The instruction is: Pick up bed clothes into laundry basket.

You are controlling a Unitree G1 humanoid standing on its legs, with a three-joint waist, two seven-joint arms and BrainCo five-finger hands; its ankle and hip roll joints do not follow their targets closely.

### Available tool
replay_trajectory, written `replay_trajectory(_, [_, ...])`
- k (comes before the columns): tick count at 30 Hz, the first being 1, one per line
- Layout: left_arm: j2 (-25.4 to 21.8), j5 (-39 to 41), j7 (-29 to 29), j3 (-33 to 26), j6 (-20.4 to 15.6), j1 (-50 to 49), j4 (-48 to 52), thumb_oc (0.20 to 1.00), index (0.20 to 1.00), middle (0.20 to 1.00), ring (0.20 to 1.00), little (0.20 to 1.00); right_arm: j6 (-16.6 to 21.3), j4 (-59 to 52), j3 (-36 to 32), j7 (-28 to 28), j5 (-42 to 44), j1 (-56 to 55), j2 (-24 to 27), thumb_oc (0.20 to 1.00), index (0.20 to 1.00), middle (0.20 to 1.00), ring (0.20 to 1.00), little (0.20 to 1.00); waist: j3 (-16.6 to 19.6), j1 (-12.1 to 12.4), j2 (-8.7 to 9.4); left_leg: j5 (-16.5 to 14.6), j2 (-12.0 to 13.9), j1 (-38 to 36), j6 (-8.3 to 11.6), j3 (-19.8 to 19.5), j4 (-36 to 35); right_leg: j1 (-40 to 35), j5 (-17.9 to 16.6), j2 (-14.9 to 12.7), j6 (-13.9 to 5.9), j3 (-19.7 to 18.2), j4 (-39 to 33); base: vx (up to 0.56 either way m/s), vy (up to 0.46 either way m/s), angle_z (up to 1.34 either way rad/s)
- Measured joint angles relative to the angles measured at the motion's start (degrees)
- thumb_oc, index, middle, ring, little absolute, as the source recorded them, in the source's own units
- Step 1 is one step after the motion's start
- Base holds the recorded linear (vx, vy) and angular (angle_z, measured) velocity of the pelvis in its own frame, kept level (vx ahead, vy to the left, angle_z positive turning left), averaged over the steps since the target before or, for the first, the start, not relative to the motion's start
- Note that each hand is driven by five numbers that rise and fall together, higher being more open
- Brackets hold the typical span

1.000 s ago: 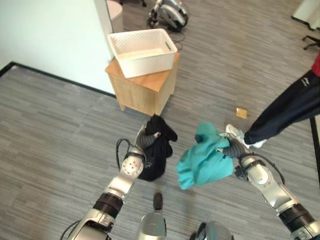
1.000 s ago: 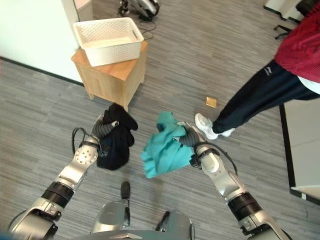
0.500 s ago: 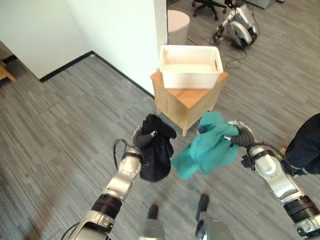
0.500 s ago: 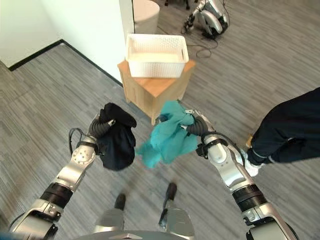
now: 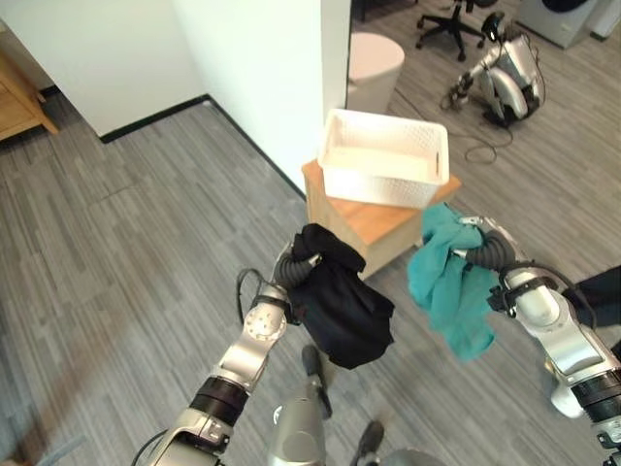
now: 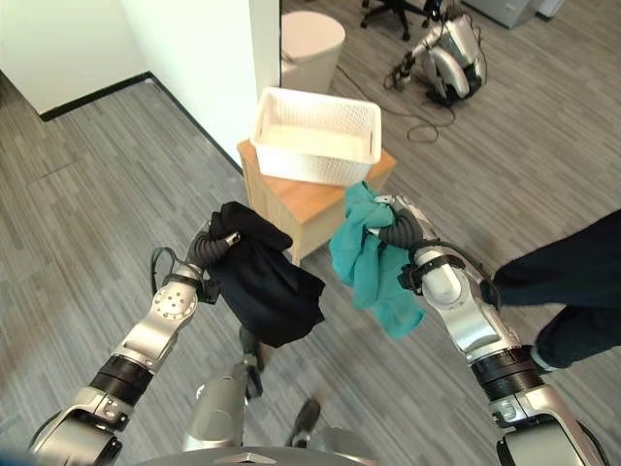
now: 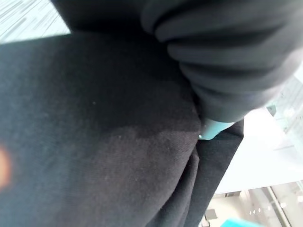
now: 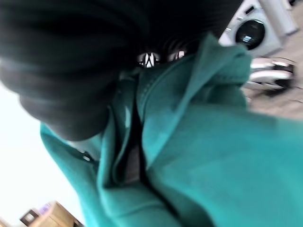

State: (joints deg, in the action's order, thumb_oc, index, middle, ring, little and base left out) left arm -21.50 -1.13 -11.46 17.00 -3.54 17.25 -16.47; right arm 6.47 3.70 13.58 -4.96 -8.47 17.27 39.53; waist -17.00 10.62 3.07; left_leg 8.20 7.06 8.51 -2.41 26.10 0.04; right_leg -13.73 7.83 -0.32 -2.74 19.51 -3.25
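Left hand clenched round a black garment that hangs below it in the air; right hand clenched round a teal garment dangling beneath it. White laundry basket sits on a small wooden surface just ahead, between and beyond both hands, both garments short of it

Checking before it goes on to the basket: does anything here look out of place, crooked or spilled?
One thing: the white laundry basket sits askew on the small wooden table, one corner overhanging the edge. Otherwise the left hand holds the black garment and the right hand the teal garment, both hanging clear of the floor.
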Motion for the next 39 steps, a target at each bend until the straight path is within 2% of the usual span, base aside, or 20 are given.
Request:
replay_trajectory(1, [-0.15,0.00,0.02,0.08,0.00,0.20,0.25,0.200,0.200,0.200,0.200,0.200,0.00,-0.96,-0.04,-0.03,-0.09,0.10,0.49,0.200,0.200,0.200,0.200,0.200,0.42,-0.52,0.51,-1.29,-0.96,-0.28,-0.21,0.36,-0.11,0.98,0.32,-0.82,-1.06,-0.42,3.07,0.42,0.032,-0.32])
replay_trajectory(2, [-0.14,0.00,-0.02,0.22,0.37,0.58,0.28,0.200,0.200,0.200,0.200,0.200,-0.17,-1.19,0.42,0.05,-0.37,1.45,0.73,0.200,0.200,0.200,0.200,0.200,0.44,-1.22,-0.51,-1.87,-1.05,-1.54,-0.47,0.10,-1.12,7.00,3.26,-3.39,-4.71,-1.27,16.96,0.17,0.022,-0.14])
replay_trajectory(3, [-0.14,-0.06,0.35,1.20,0.52,1.51,0.01,0.200,0.200,0.200,0.200,0.200,-0.29,-1.80,0.45,0.15,-0.53,0.81,1.33,0.200,0.200,0.200,0.200,0.200,0.42,-1.57,-0.37,-1.64,-2.04,-5.11,-2.70,-0.21,-3.13,12.74,3.16,-7.44,-9.44,-1.09,32.87,0.29,0.027,0.02])
replay_trajectory(4, [0.05,-0.06,0.32,1.45,0.61,1.90,-0.22,0.200,0.200,0.200,0.200,0.200,-0.48,-1.93,0.46,0.18,-0.57,0.58,1.89,0.200,0.200,0.200,0.200,0.200,0.70,-2.44,0.36,-2.50,-3.08,-7.05,-2.53,-1.10,-3.87,14.63,2.73,-9.57,-11.92,-1.13,39.89,0.23,0.012,0.46])
replay_trajectory(6, [-1.13,-0.15,0.15,2.99,0.81,4.58,-0.07,0.200,0.200,0.200,0.200,0.200,-0.88,-4.39,-0.99,-0.04,-0.61,1.14,3.25,0.200,0.200,0.200,0.200,0.200,0.62,-4.62,1.17,-4.30,-4.07,-9.87,-3.21,-3.66,-3.47,19.47,0.57,-13.42,-11.91,-1.53,50.19,0.34,-0.106,0.87])
replay_trajectory(7, [-1.28,-0.14,-0.31,2.67,0.85,6.61,-0.07,0.200,0.200,0.200,0.200,0.200,-0.64,-6.03,-2.06,-0.40,-0.65,3.14,4.48,0.200,0.200,0.200,0.200,0.200,0.53,-5.21,0.86,-5.34,-3.56,-11.08,-3.31,-5.12,-3.26,22.20,0.20,-16.12,-11.20,-0.06,47.04,0.44,-0.209,0.70])
replay_trajectory(10, [-1.77,-0.14,-0.70,2.66,0.91,8.50,0.02,0.200,0.200,0.200,0.200,0.200,-0.18,-6.66,-4.40,-1.59,-0.51,5.96,10.06,0.200,0.200,0.200,0.200,0.200,0.52,-6.76,0.74,-6.68,-3.44,-11.95,-3.30,-11.02,-3.40,22.33,-0.95,-17.00,-10.59,-1.61,29.83,0.36,-0.248,0.84])
replay_trajectory(12, [-1.59,-0.13,-0.66,2.54,0.88,7.96,-0.24,0.200,0.200,0.200,0.200,0.200,0.11,-3.76,-5.39,-2.73,-0.06,9.07,12.89,0.200,0.200,0.200,0.200,0.200,0.68,-7.21,1.13,-6.64,-3.71,-12.79,-2.86,-12.97,-3.94,22.46,-4.62,-16.27,-8.44,-2.79,19.29,0.31,-0.175,0.83])
replay_trajectory(13, [-1.79,-0.12,-0.57,2.98,0.88,7.69,-0.43,0.200,0.200,0.200,0.200,0.200,-0.46,-2.29,-6.34,-3.90,0.08,10.43,13.79,0.200,0.200,0.200,0.200,0.200,1.09,-7.73,1.93,-6.65,-4.04,-13.08,-2.86,-13.48,-3.96,22.38,-9.16,-15.82,-8.43,-3.23,12.54,0.33,-0.195,0.65])
replay_trajectory(14, [-1.85,-0.11,-0.41,3.10,0.87,7.51,-0.49,0.200,0.200,0.200,0.200,0.200,-0.64,-1.48,-6.34,-4.43,0.27,11.37,14.84,0.200,0.200,0.200,0.200,0.200,1.26,-7.82,2.31,-7.14,-4.20,-13.31,-1.96,-14.44,-3.98,22.07,-10.81,-14.85,-8.25,-4.55,8.72,0.28,-0.181,0.86])
replay_trajectory(15, [-1.87,-0.11,0.06,3.40,0.84,7.20,-0.56,0.200,0.200,0.200,0.200,0.200,-0.89,0.17,-6.15,-4.49,0.70,13.56,17.37,0.200,0.200,0.200,0.200,0.200,2.02,-8.00,3.69,-7.94,-4.53,-13.99,0.97,-16.03,-4.15,21.03,-14.09,-14.06,-8.37,-6.65,2.24,0.23,-0.162,0.68])
replay_trajectory(16, [-2.88,-0.11,0.53,3.18,0.75,6.59,-0.59,0.200,0.200,0.200,0.200,0.200,-1.10,2.57,-4.38,-4.61,1.37,17.41,19.07,0.200,0.200,0.200,0.200,0.200,3.06,-7.65,5.89,-8.49,-5.67,-14.79,4.13,-16.70,-4.28,20.15,-17.91,-13.85,-6.52,-8.21,-0.27,0.14,-0.098,0.61])
replay_trajectory(17, [-2.29,-0.10,0.58,2.50,0.74,5.30,-0.88,0.200,0.200,0.200,0.200,0.200,-1.46,4.66,-2.66,-5.03,1.87,21.39,19.08,0.200,0.200,0.200,0.200,0.200,3.61,-8.18,5.32,-8.76,-4.94,-15.58,5.40,-17.24,-4.37,19.58,-20.92,-12.64,-4.03,-8.28,-0.23,0.22,-0.155,0.15])
replay_trajectory(18, [-1.78,-0.10,0.63,2.77,0.45,3.79,-0.84,0.200,0.200,0.200,0.200,0.200,-1.90,5.51,-1.24,-6.08,2.29,24.52,19.38,0.200,0.200,0.200,0.200,0.200,4.71,-8.06,3.86,-9.04,-2.18,-15.87,5.79,-16.99,-4.96,18.91,-20.36,-10.17,-4.40,-8.09,-1.47,0.20,-0.159,-0.07])
replay_trajectory(20, [-0.49,0.07,1.09,2.54,0.09,2.46,-0.85,0.200,0.200,0.200,0.200,0.200,-2.93,6.44,1.97,-6.77,2.41,31.52,20.36,0.200,0.200,0.200,0.200,0.200,5.38,-8.05,2.59,-9.47,1.74,-16.81,6.67,-16.72,-5.32,17.99,-20.36,-5.73,-1.69,-7.39,-2.52,0.21,-0.206,-0.25])
replay_trajectory(24, [0.99,0.53,1.77,2.75,-0.21,0.57,-0.92,0.200,0.200,0.200,0.200,0.200,-2.36,8.66,6.02,-7.22,2.83,38.13,20.29,0.200,0.200,0.200,0.200,0.200,5.72,-8.62,2.44,-9.55,5.05,-18.04,7.17,-15.87,-4.38,16.31,-18.73,-2.18,0.22,-6.81,-2.52,0.08,-0.134,-0.12])
replay_trajectory(27, [2.10,1.03,1.67,3.17,-0.23,1.32,-2.38,0.200,0.200,0.200,0.200,0.200,-2.92,15.05,13.23,-7.28,2.86,42.92,18.35,0.200,0.200,0.200,0.200,0.200,5.82,-7.68,2.69,-10.56,5.54,-13.36,10.57,-16.31,4.26,16.29,-17.87,-2.80,0.50,-5.93,-2.54,-0.01,-0.044,0.14])
replay_trajectory(30, [3.50,1.04,0.96,4.70,-0.23,3.49,-3.53,0.200,0.200,0.200,0.200,0.200,-3.43,19.42,16.07,-7.28,2.84,42.53,17.02,0.200,0.200,0.200,0.200,0.200,5.49,-6.53,2.91,-11.92,5.26,-5.45,11.48,-17.54,12.39,16.60,-17.19,-4.65,1.93,-4.16,-2.59,0.15,0.041,0.68])
replay_trajectory(33, [3.79,1.02,0.43,5.52,-0.28,3.91,-3.47,0.200,0.200,0.200,0.200,0.200,-4.72,20.77,16.41,-6.42,2.19,39.60,15.86,0.200,0.200,0.200,0.200,0.200,5.33,-5.58,0.47,-8.36,5.16,-5.77,10.61,-17.43,2.30,16.69,-17.24,-3.98,1.23,-1.72,-2.83,0.05,0.056,0.28])
replay_trajectory(39, [3.26,1.02,0.42,5.80,-0.22,3.87,-3.14,0.200,0.200,0.200,0.200,0.200,-5.20,22.09,13.31,-6.03,1.64,32.69,9.83,0.200,0.200,0.200,0.200,0.200,4.74,-5.59,2.15,-4.55,1.82,-5.96,8.86,-16.96,-3.09,18.55,-17.03,-7.38,-1.47,-0.35,-2.69,0.01,0.063,0.09])
